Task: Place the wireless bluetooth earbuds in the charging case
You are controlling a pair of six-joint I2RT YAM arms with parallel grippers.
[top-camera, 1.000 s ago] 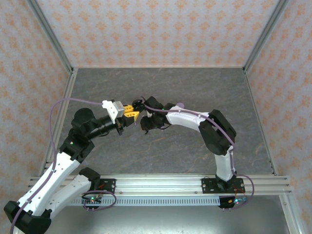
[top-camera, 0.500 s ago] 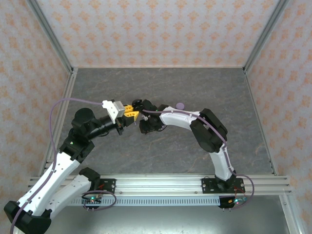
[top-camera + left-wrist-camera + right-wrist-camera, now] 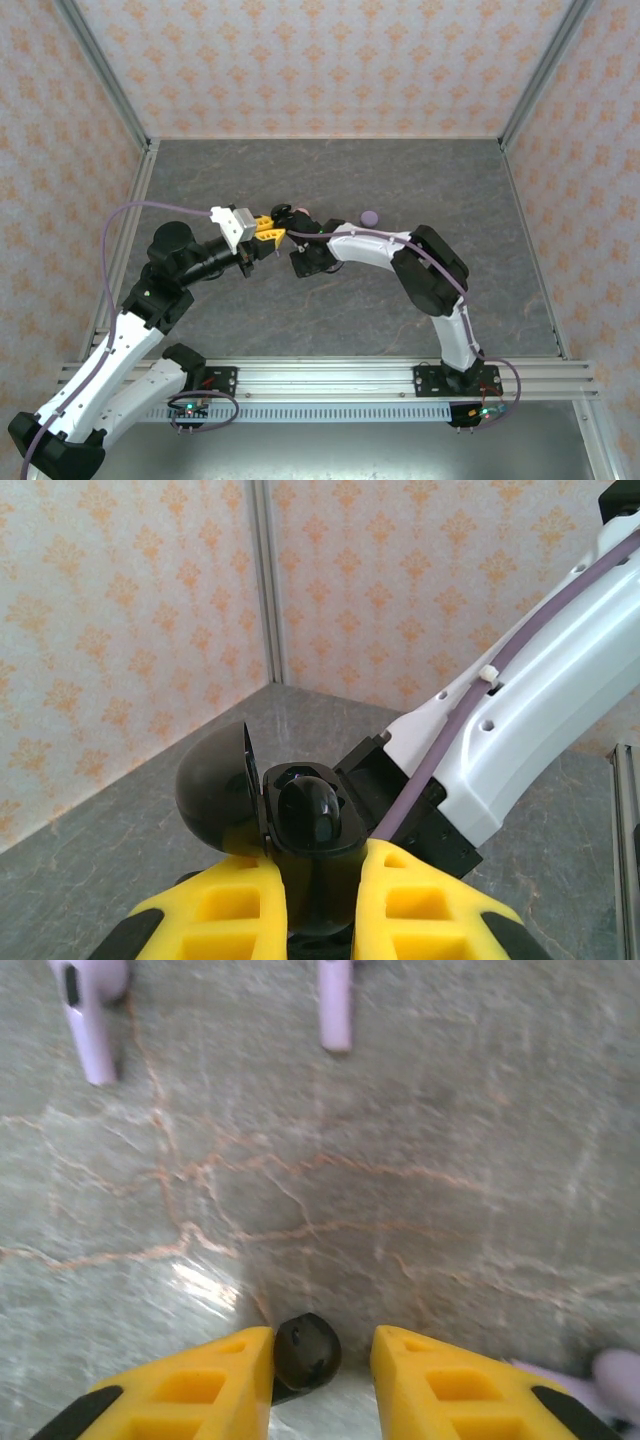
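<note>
Black charging case (image 3: pixel 310 825) is clamped in left gripper (image 3: pixel 318 875), lid (image 3: pixel 212 798) open, probably so cavity is offered. Black earbud (image 3: pixel 305 1352) is seen between fingers of right gripper (image 3: pixel 322 1348), against one finger; firm grasp cannot be told. Lilac earbuds (image 3: pixel 95 1020) are lying on table (image 3: pixel 450 1210).

Our top camera hangs above and behind the arm bases (image 3: pixel 450 378), which sit at 6 o'clock. It looks down and forward over the grey table (image 3: pixel 300 170) to the back wall (image 3: pixel 320 60) at 12. The left wrist camera rides close behind the left gripper (image 3: pixel 320 865), facing almost level toward a wall corner (image 3: pixel 262 580) at the back right. The right wrist camera peers steeply down past the right gripper (image 3: pixel 322 1348), very near the tabletop. Top and left wrist views share the right arm (image 3: pixel 375 245). The patch the right wrist sees probably lies mid-table.
</note>
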